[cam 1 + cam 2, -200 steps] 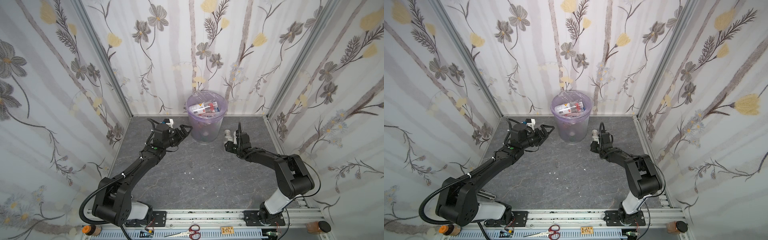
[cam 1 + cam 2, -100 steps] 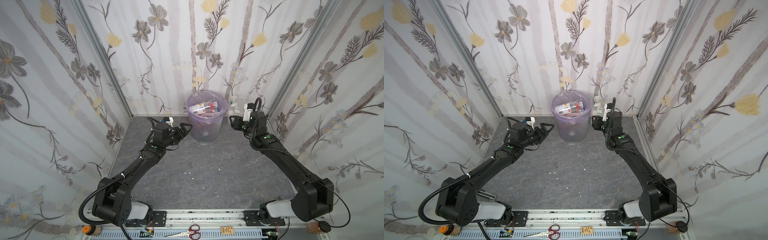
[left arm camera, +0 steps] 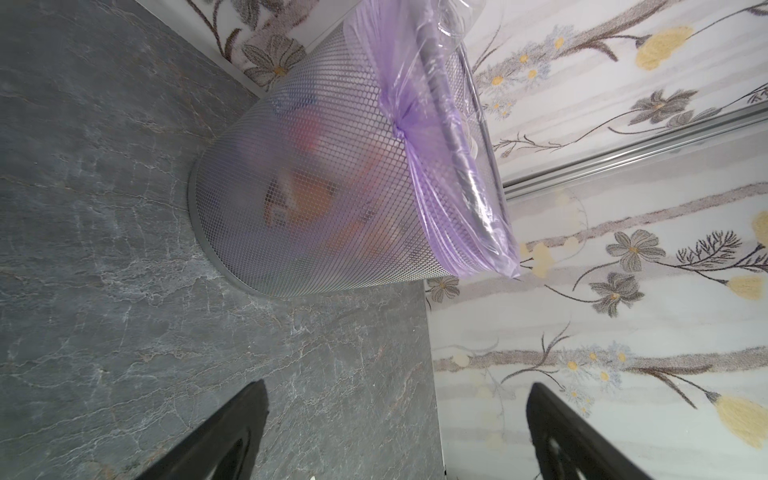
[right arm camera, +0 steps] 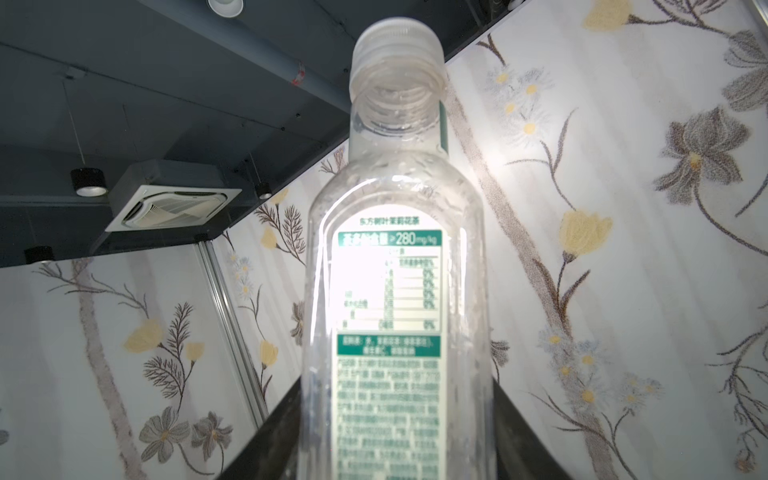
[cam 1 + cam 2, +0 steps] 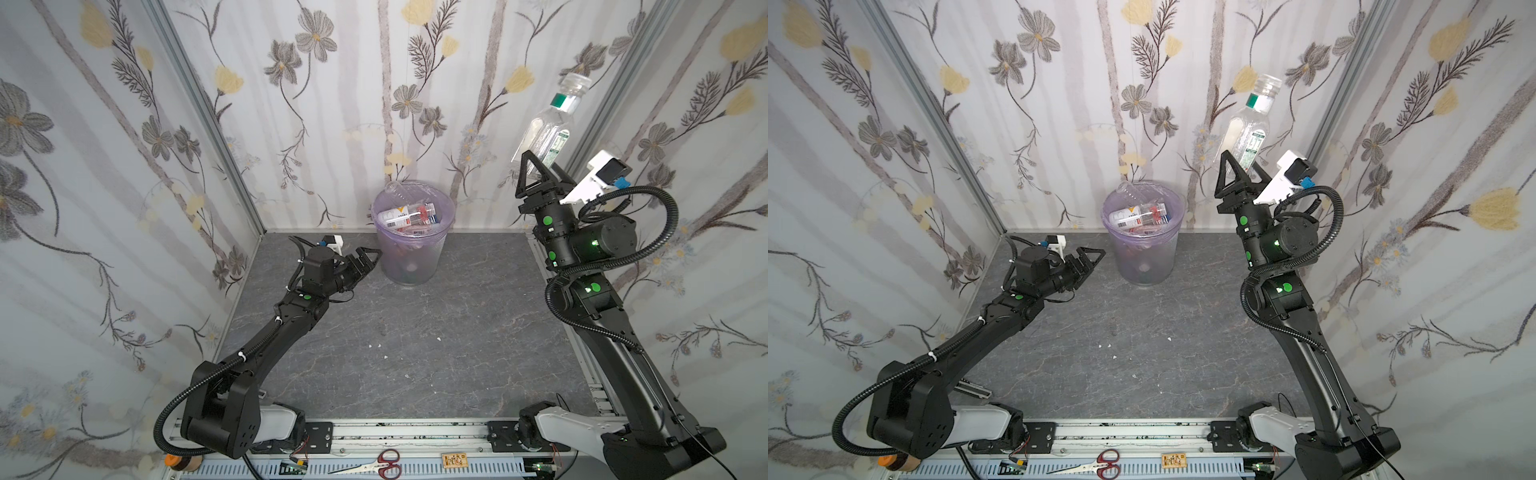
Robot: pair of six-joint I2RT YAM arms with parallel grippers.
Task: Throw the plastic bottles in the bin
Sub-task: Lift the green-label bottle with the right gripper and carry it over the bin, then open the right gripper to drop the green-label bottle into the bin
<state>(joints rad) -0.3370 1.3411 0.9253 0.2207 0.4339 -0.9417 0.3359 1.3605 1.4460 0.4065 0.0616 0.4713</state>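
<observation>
- Many plastic bottles point(image 5: 409, 216) already lie in the bin point(image 5: 409, 257), heaped up near its rim. No loose bottle shows on the floor around the bin.
- One clear bottle point(image 5: 546, 137) with a green label is left. The right gripper point(image 5: 540, 160) pinches it near its base, high above the bin's rim and well off to the bin's right in both top views.
- Its long axis stands nearly upright, cap uppermost, leaning away from the bin.
- The left gripper point(image 5: 368, 259) stands spread and empty, just beside the bin's wall.

Both top views: high over near table point(image 5: 415, 332) edge, looking down, sharing whole scene. My left wrist: near bin point(image 3: 311, 187). Right wrist: close on bottle point(image 4: 390, 291), facing upward.
</observation>
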